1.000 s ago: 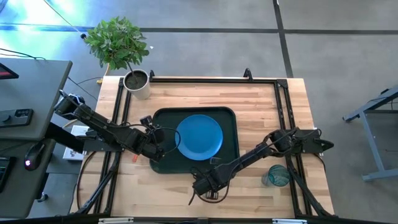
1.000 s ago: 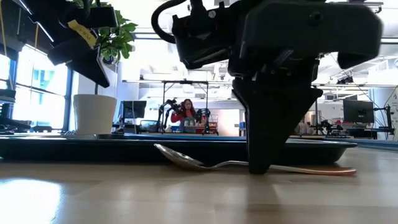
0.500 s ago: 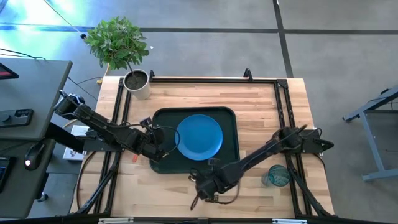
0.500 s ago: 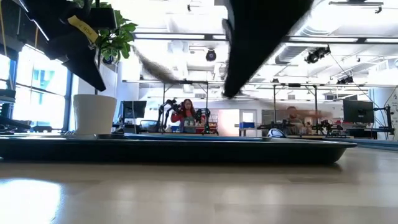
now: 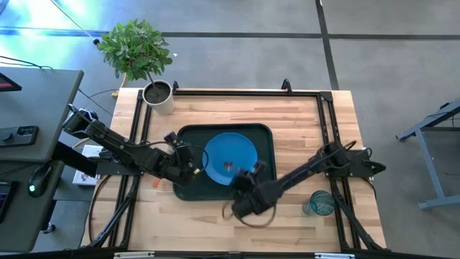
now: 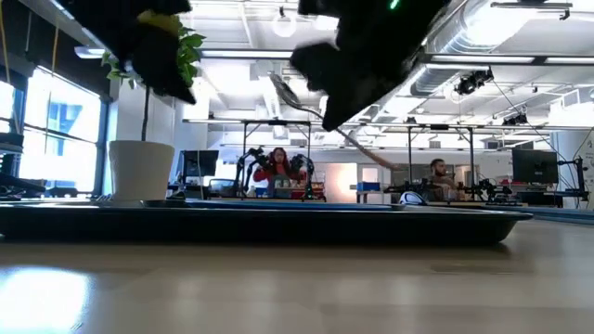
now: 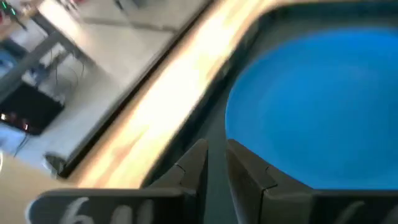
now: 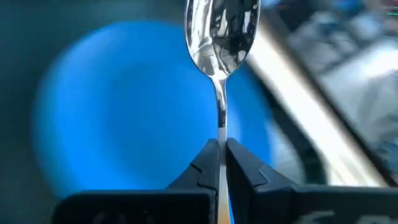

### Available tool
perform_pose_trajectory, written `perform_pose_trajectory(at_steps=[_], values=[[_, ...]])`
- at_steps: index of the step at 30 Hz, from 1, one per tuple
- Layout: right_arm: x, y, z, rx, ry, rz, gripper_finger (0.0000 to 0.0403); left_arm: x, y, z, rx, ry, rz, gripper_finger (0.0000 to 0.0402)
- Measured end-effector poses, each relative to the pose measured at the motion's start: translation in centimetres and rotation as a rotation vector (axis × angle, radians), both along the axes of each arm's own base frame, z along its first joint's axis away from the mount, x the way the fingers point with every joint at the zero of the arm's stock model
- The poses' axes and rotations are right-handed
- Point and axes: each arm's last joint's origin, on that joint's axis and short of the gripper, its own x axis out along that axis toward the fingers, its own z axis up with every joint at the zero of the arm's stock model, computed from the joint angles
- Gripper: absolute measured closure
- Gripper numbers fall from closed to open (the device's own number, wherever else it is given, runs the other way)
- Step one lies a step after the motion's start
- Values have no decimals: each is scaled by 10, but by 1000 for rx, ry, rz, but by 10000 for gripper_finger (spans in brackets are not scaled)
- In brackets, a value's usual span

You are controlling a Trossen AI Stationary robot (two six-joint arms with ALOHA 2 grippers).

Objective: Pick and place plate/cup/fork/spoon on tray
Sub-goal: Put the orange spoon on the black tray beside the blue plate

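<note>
The bright blue plate (image 5: 231, 155) lies flat in the dark green tray (image 5: 188, 137) at mid-table. My right gripper (image 5: 241, 177) is shut on the spoon (image 8: 222, 31) above the plate's near edge. The spoon's bowl (image 5: 228, 167) hangs over the plate. My left gripper (image 5: 194, 170) hovers over the tray's left part beside the plate, with its fingers (image 7: 249, 177) close together and nothing between them. The teal cup (image 5: 320, 203) stands on the table at the near right. I cannot make out the fork. My right gripper pinches the spoon's thin stem (image 8: 220, 132) between its two fingers, a little behind the bowl. The spoon lies along the fingers, and its bowl sticks out ahead of them. It is lifted clear and tilted, bowl end (image 6: 283, 88) higher than the handle (image 6: 367, 151).
A grey pot with a green plant (image 5: 159, 97) stands at the table's far left corner. Bare wood lies to the right of the tray and along the near edge. A small orange bit (image 5: 154, 181) shows beside my left arm. People show in the room behind.
My right gripper has lifted the spoon off the table near the near edge. It has carried the spoon up and toward the far edge, until the bowl hangs over the plate. The spoon is now clear of the table and tilted.
</note>
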Motion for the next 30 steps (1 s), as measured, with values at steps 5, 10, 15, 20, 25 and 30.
perform_pose_trajectory(at_steps=[5,10,15,20,25,30], values=[[-2,-26,-15,-110,-78,-117,402,24,5,13,-11,-135,-48,303],[-7,-24,-19,-214,-133,-113,402,45,15,30,-20,-219,-204,249],[-12,-10,-18,-260,-135,-61,403,57,21,41,-118,-314,-411,225],[-13,-8,-17,-273,-132,-50,403,60,23,42,-213,-346,-492,232],[-11,-12,-17,-274,-132,-61,403,60,21,42,-282,-358,-524,241],[-6,-21,-17,-294,-110,-65,403,61,26,41,-287,-364,-499,243]])
